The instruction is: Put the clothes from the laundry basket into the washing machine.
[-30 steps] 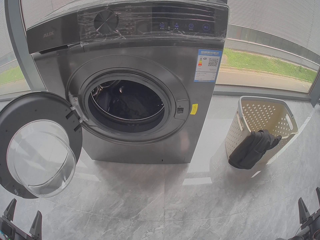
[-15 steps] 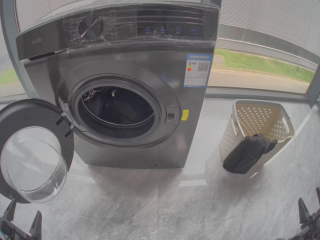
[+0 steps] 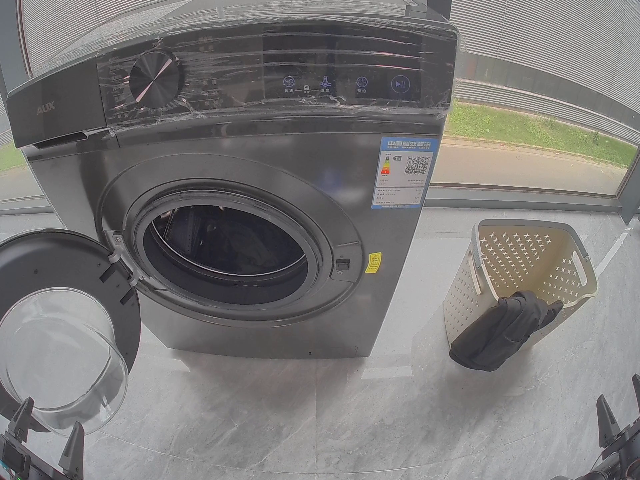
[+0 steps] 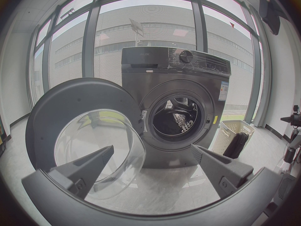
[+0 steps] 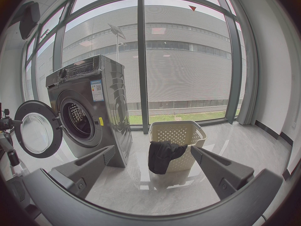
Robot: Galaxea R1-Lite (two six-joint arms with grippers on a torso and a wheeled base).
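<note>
Fingers (image 4: pixel 89 164) of left gripper (image 4: pixel 150 165) spread wide, empty; right gripper (image 5: pixel 150 165) fingers (image 5: pixel 219 168) wide too, empty. Black garment (image 3: pixel 503 331) hangs over front rim of cream laundry basket (image 3: pixel 527 235), on the floor (image 3: pixel 333 408) right of the washing machine (image 3: pixel 267 155). Machine door (image 3: pixel 53 261) stands open to the left; dark clothes (image 3: pixel 233 248) lie in the drum (image 3: pixel 175 229).

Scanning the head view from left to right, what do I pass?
Open door → drum opening → label sticker → laundry basket → right tool.

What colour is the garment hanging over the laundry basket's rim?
Black. The garment shows best in the right wrist view.
</note>
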